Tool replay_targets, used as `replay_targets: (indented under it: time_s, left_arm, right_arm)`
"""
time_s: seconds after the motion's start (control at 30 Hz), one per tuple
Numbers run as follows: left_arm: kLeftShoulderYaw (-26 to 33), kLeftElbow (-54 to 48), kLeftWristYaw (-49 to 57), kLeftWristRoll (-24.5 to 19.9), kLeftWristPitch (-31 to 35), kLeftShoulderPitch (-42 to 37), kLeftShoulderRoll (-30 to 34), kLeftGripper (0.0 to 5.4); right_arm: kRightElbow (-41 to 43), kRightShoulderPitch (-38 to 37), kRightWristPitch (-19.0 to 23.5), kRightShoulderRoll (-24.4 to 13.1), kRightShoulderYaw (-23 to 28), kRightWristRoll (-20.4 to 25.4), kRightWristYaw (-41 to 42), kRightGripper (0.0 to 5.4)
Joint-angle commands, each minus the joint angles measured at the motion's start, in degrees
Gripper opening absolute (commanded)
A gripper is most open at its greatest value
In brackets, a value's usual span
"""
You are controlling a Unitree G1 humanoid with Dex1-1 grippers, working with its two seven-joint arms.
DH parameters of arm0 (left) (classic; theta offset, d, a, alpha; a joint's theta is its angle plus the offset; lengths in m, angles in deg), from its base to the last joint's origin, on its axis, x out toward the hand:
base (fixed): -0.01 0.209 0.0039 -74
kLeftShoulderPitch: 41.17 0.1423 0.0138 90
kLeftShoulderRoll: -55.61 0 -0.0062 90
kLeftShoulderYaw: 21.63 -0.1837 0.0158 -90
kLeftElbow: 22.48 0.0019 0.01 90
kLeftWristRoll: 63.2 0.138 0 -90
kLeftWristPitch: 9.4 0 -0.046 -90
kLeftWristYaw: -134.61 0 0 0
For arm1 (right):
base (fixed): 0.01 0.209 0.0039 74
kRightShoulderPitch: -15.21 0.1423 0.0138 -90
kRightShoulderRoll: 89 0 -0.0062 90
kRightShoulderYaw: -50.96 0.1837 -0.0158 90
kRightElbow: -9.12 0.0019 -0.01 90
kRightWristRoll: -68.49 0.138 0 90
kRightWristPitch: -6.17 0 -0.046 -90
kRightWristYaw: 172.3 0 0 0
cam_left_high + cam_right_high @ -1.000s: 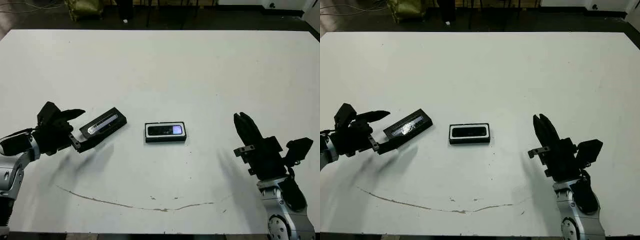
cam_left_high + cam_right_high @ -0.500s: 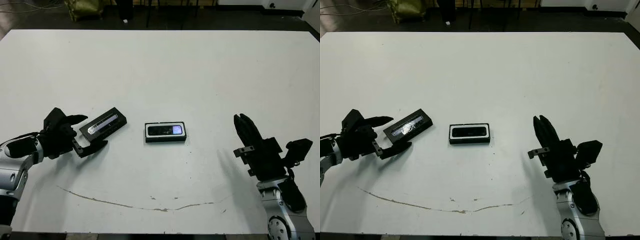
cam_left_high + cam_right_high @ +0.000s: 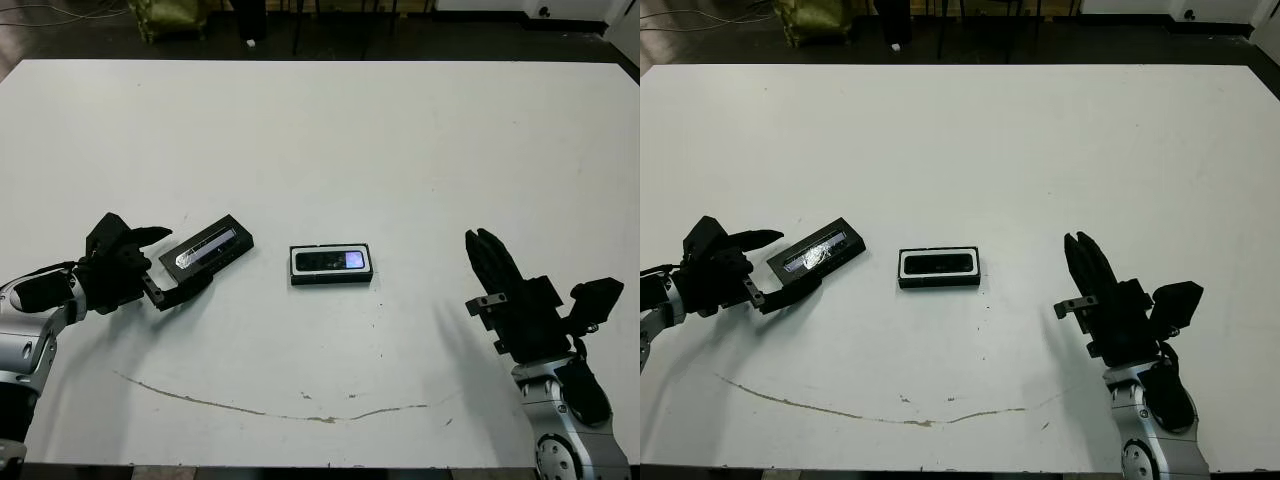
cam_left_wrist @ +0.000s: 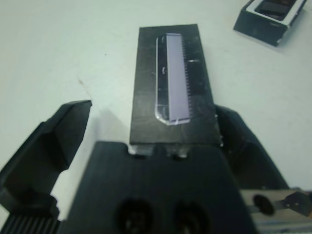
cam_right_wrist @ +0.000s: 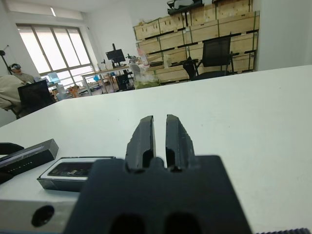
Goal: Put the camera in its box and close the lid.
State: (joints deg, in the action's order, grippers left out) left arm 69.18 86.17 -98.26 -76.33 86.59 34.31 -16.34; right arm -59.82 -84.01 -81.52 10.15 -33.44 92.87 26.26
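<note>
The lid point(image 4: 173, 90) lies between the left gripper's point(image 3: 160, 265) spread fingers; the left wrist view shows a gap on the left side only. The camera point(image 3: 333, 261) sits in the box point(image 3: 331, 276) mid-table. The right gripper point(image 5: 159, 139) hovers, fingers together

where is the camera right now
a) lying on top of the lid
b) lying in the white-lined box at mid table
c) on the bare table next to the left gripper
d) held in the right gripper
b: the camera lies inside the box at the middle of the table, its bluish patch showing, while the lid sits apart by the left gripper, and the right gripper holds nothing.
</note>
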Motion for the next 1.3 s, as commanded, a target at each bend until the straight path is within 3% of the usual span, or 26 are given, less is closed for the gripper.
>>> replay_targets:
  time_s: [0.03,0.23,0.43,0.53,0.67,0.73,0.87,0.97,1.07,1.2,1.3]
  left_arm:
    - [-0.7,2.0,-1.2,0.1,1.2,0.6,-0.4,5.39]
    - [-2.5,-3.9,-3.2,0.4,8.7,0.6,2.5,5.17]
    - [-7.9,-1.4,-6.2,7.4,0.5,-1.8,5.7,3.85]
    - [-11.4,-6.5,-6.7,11.7,6.1,-3.1,8.9,3.11]
    - [-12.2,-10.5,-7.2,12.4,8.1,-3.0,10.8,2.36]
    - [-12.6,-11.9,-5.8,13.5,9.7,-2.5,10.9,2.27]
    - [-11.0,-8.1,-3.3,12.4,6.8,-1.8,8.6,2.27]
    - [-8.9,-7.5,-2.4,9.6,7.9,-1.1,7.0,2.27]
    - [-9.2,-11.8,0.6,11.7,9.6,0.0,7.8,2.27]
    - [-5.6,-13.5,2.6,7.5,9.8,1.6,5.7,2.27]
    - [-2.2,-11.0,1.5,3.2,5.8,1.1,3.8,2.26]
  right_arm:
    - [-0.3,-0.7,1.2,-0.6,0.0,-0.4,-0.3,0.00]
    - [-0.9,-0.6,1.5,-0.7,0.0,0.3,0.2,0.00]
    - [1.6,-1.2,2.8,-0.8,-0.4,0.2,-0.5,0.00]
    - [2.4,-1.3,2.9,-0.2,-0.5,0.7,-0.7,0.00]
    - [3.4,-1.5,4.2,-0.5,-0.7,-0.4,-2.2,0.00]
    - [3.5,-1.6,4.1,-0.4,-0.8,-0.2,-2.1,0.00]
    - [2.1,-1.3,2.3,-0.1,-0.6,0.4,-0.6,0.00]
    - [2.6,-1.4,3.3,-0.3,-0.7,-0.5,-1.8,0.00]
    - [3.2,-1.6,4.0,-0.3,-0.7,0.1,-2.0,0.00]
    - [4.1,-1.7,5.5,-0.5,-0.9,0.1,-2.6,0.00]
    - [2.4,-1.3,4.2,-0.3,-0.7,0.1,-1.4,0.00]
